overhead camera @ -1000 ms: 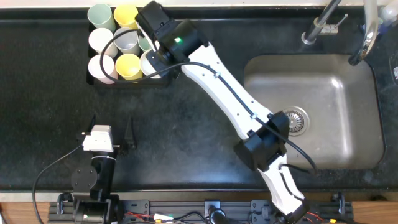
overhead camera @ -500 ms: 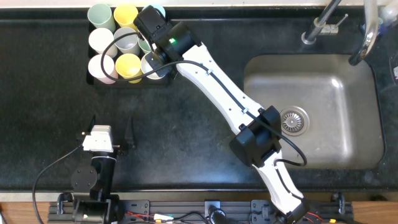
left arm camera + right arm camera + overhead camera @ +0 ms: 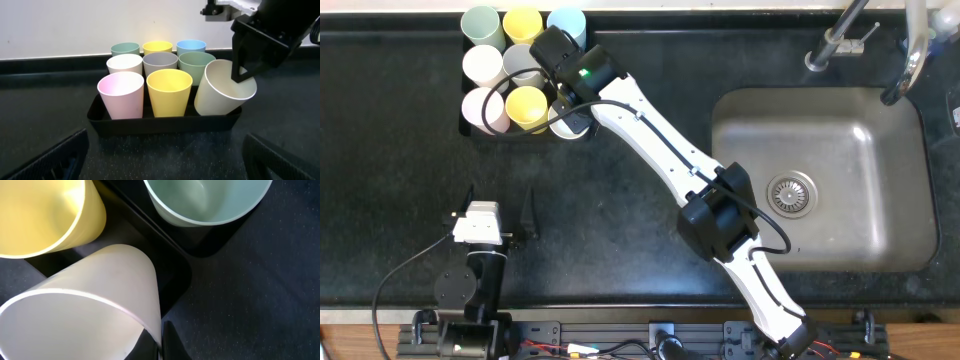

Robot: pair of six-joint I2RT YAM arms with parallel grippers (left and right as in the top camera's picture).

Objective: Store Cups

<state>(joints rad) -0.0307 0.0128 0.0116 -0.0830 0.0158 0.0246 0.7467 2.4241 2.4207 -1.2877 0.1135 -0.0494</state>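
Two tools are mine. Nearest, my left tool is held wide open above the dark speckled worktop. Beyond it, my right tool pinches the rim of a cream plastic cup, tilted at the near right corner of a black plastic tray. The cup looks light, smooth and thin-walled, so the rim seems the best hold. Eight pastel cups stand upright beside and behind it. No writing is readable.

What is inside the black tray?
Eight upright cups stand in the black tray; a ninth, cream cup sits tilted in its corner slot, held by the right gripper. The tray floor is covered.
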